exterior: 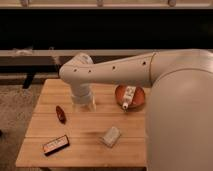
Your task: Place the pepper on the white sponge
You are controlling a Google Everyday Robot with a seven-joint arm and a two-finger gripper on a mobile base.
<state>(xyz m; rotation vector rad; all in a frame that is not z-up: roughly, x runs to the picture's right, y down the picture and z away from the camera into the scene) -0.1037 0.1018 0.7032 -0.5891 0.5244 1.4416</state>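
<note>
The dark-red pepper (60,114) lies on the left part of the wooden table (90,150). The off-white sponge (111,136) lies near the table's front middle, to the right of and nearer than the pepper. My gripper (83,105) hangs down from the white arm over the table's middle, just right of the pepper and behind the sponge, touching neither. It holds nothing that I can see.
An orange-brown bowl (138,99) with a white bottle (127,97) in it stands at the back right. A flat black box with a light label (55,144) lies at the front left. My large white arm covers the table's right side.
</note>
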